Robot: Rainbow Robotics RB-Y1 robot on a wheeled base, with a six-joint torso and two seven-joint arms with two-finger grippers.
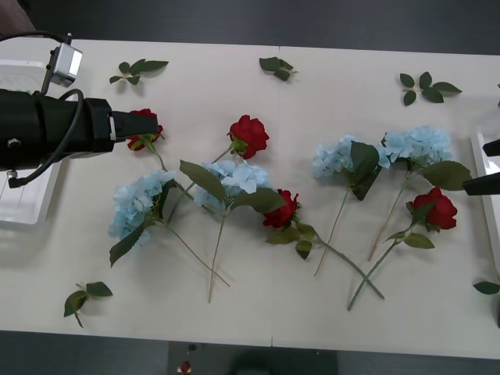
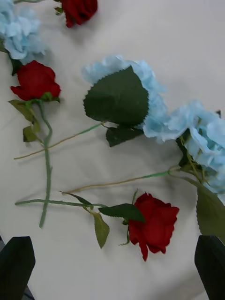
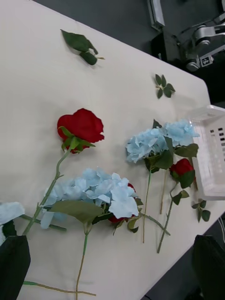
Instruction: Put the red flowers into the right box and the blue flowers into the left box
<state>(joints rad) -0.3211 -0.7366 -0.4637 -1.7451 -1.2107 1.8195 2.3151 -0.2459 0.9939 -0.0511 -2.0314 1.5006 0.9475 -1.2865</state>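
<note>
Nothing sorted yet: all the red flowers (image 1: 249,134) and blue flowers (image 1: 139,201) lie loose across the table (image 1: 328,312). The left gripper (image 3: 112,267) hangs above the table's left end with its black fingers spread wide and holding nothing; a rose (image 1: 144,129) sits right at its tip, and a pale-blue hydrangea (image 3: 101,190) lies just below and ahead of it. The right gripper (image 2: 112,267) is equally wide open and empty, poised over the rose (image 2: 153,227) nearest it, bloom well below the fingers. The smart play, I'd judge: come straight down and pinch that rose at the neck under the bloom, since its stem crosses another stem farther out and a low grab could drag both. The right box (image 1: 486,168) waits just beside this gripper at the table's edge, a short carry with bare table beneath. The left box (image 1: 23,199) sits under the left arm, so hydrangeas there have little room to swing.
</note>
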